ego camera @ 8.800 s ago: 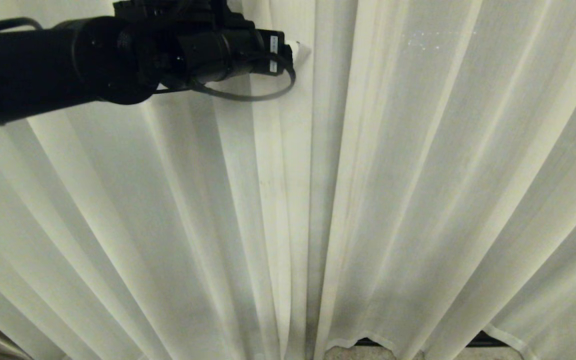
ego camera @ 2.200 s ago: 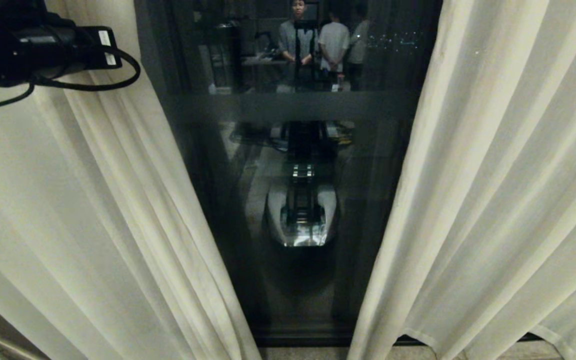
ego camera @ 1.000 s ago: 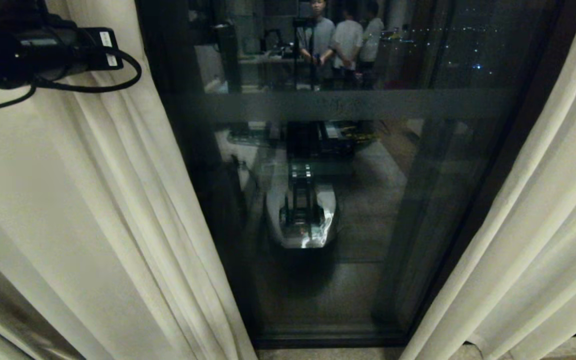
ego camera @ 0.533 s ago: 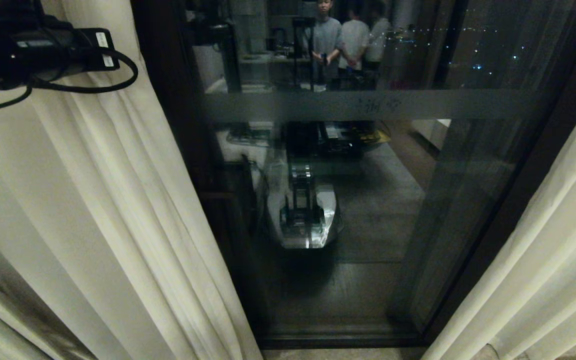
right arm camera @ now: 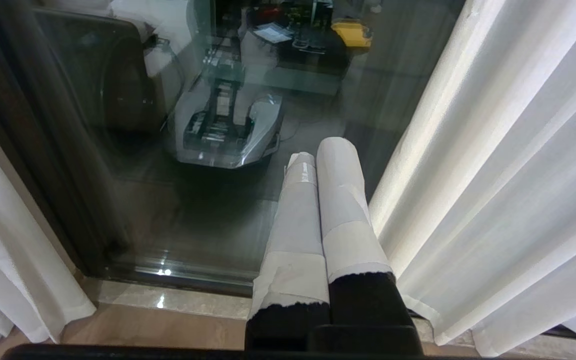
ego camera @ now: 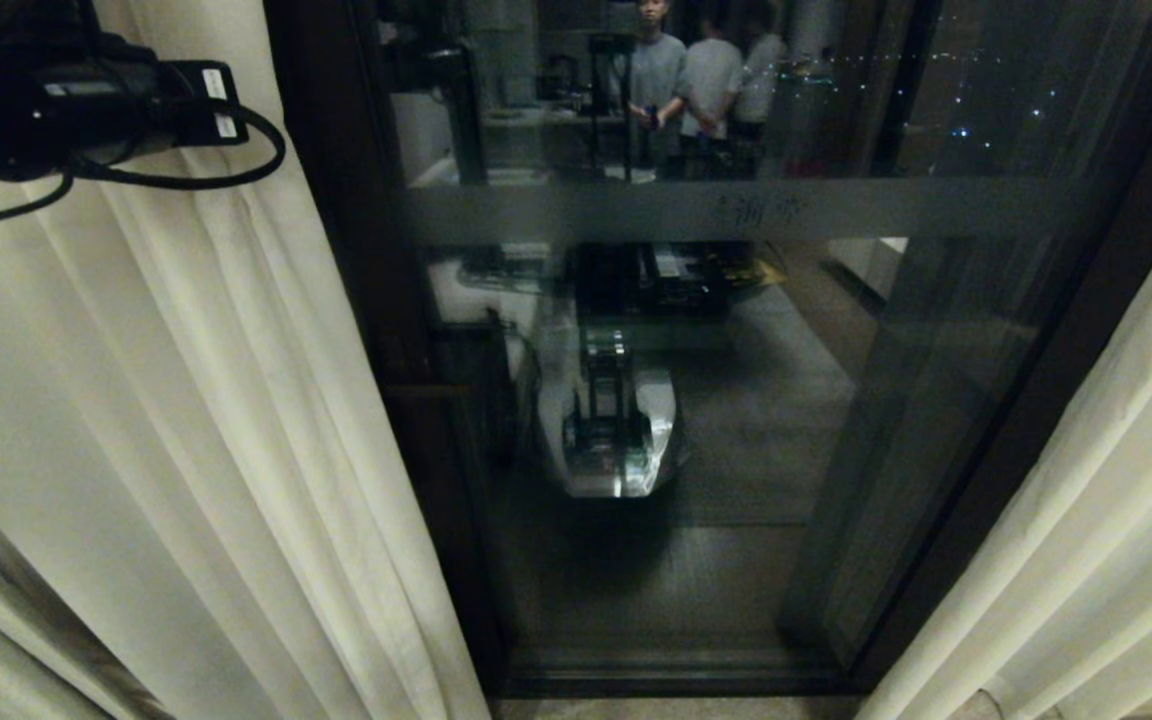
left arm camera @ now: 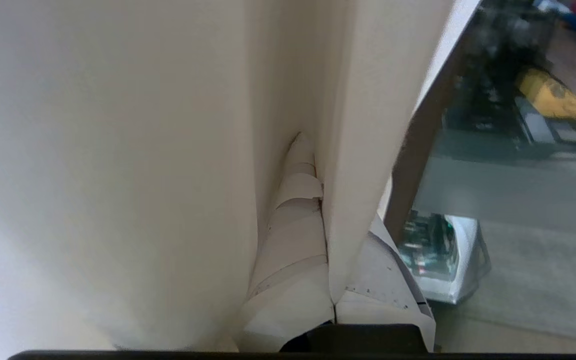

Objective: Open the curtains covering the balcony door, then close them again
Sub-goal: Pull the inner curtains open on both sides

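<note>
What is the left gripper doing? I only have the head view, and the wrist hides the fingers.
Observer: In the left wrist view, the left gripper is shut on a fold of the left curtain.
Operator: And the right gripper? It's nowhere in my view.
Observer: The right wrist view shows the right gripper shut and empty, pointing nearly level toward the glass of the balcony door, beside the right curtain.

A pale stone sill (right arm camera: 188,300) runs along the foot of the glass, with warm wood-toned floor (right arm camera: 133,332) beside it. It is dark outside; small city lights (ego camera: 956,130) glitter through the pane. Reflected in the glass stand three people (ego camera: 701,85) in a dim room.
</note>
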{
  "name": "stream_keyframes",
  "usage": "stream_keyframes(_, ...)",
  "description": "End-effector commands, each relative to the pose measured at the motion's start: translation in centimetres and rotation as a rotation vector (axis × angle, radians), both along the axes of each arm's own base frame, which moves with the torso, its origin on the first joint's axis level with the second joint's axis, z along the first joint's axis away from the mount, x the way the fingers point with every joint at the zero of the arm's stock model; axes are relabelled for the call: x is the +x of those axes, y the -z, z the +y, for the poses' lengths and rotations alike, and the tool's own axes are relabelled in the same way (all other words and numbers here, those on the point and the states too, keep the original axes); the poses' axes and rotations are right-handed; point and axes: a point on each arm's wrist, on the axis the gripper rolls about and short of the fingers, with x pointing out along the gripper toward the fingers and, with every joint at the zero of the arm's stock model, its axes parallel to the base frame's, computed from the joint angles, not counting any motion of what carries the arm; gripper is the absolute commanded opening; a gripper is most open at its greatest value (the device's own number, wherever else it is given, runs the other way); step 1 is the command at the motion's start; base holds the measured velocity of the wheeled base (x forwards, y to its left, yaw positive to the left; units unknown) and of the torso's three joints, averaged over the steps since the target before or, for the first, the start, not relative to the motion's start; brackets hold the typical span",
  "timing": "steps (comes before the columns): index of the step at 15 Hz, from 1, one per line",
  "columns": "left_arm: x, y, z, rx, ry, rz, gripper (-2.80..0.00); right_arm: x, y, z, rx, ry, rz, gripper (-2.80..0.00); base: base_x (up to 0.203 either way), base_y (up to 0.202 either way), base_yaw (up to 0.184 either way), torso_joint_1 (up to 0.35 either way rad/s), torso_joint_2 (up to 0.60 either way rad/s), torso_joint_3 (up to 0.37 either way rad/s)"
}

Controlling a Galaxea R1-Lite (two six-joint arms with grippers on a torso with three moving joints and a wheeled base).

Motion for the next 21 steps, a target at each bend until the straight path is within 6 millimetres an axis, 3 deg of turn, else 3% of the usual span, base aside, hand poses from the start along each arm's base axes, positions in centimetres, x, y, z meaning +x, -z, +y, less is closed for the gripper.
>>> stream_keyframes(1,0.0,-0.1,0.1,-0.001,-0.004,-0.006,-2.8,0.0,0.0,0.0,-0.001,-0.002,0.001,-2.8,0.0,0.0,0.0,0.0,0.0,0.0)
stream_keyframes(4,0.1,-0.3,0.4,0.0,-0.016,-0.012,-2.8,0.0,0.0,0.0,-0.001,-0.002,0.001,-2.8,0.0,0.0,0.0,0.0,0.0,0.0)
stream_keyframes(14,-0.2,-1.1,7.4,-0.031,-0.225,-0.053,-2.8,0.0,0.0,0.0,-0.001,-0.002,0.002,-2.8,0.0,0.0,0.0,0.0,0.0,0.0)
stream_keyframes(21,-0.5,-0.7,11.2,-0.072,-0.339,-0.061,-2.8,0.0,0.0,0.0,-0.001,-0.002,0.002,-2.8,0.0,0.0,0.0,0.0,0.0,0.0)
